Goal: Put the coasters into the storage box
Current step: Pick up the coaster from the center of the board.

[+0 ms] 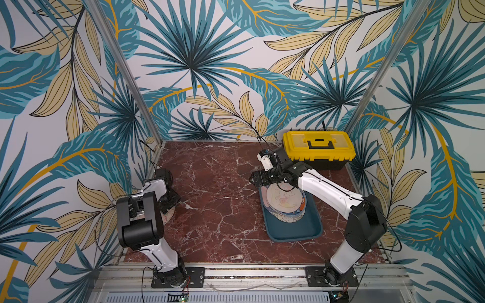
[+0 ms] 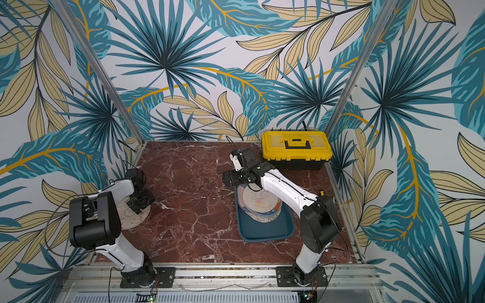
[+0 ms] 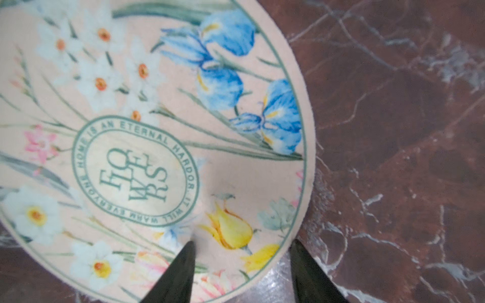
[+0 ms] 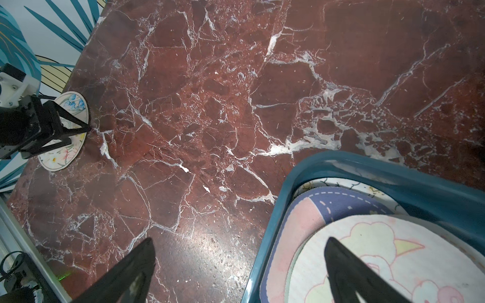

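Left gripper (image 3: 243,242) sits jaws apart astride the rim of the floral coaster (image 3: 157,105), so I can pinch it up (right gripper (image 4: 240,240), wide open, hovers over storage box (image 4: 367,168)).

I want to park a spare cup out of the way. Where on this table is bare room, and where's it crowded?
Bare: the table's middle between the floral coaster under the left gripper and the storage box, and the back strip left of the toolbox. Crowded: the right side, where right gripper, storage box and toolbox cluster.
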Robot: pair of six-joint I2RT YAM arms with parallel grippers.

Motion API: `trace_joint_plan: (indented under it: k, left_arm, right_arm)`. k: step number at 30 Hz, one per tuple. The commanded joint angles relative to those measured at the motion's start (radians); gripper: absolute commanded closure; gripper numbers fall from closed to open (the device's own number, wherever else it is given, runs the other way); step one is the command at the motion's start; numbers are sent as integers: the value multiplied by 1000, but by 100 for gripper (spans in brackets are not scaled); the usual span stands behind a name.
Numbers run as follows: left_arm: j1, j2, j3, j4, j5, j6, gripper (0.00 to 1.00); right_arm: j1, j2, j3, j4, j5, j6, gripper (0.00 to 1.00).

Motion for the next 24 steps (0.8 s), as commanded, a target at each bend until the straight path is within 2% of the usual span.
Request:
trace_joint_plan:
  k: [1, 5, 9, 14, 19, 24]
  left_arm:
    - [12, 16, -55, -10, 15, 6, 53]
    - [14, 9, -67, 5, 29, 7, 70]
    - [14, -1, -83, 23, 43, 7, 80]
    - [14, -1, -84, 26, 51, 16, 100]
    - [14, -22, -87, 34, 93, 25, 100]
    - [12, -113, -74, 33, 137, 46, 100]
  right_arm:
    - [8, 15, 14, -16, -9, -5, 0]
    - [9, 16, 16, -27, -2, -4, 0]
    - [10, 14, 19, -35, 7, -6, 1]
    - [16, 15, 23, -38, 10, -5, 1]
    - [19, 22, 28, -46, 23, -15, 1]
    - [23, 25, 34, -49, 25, -26, 1]
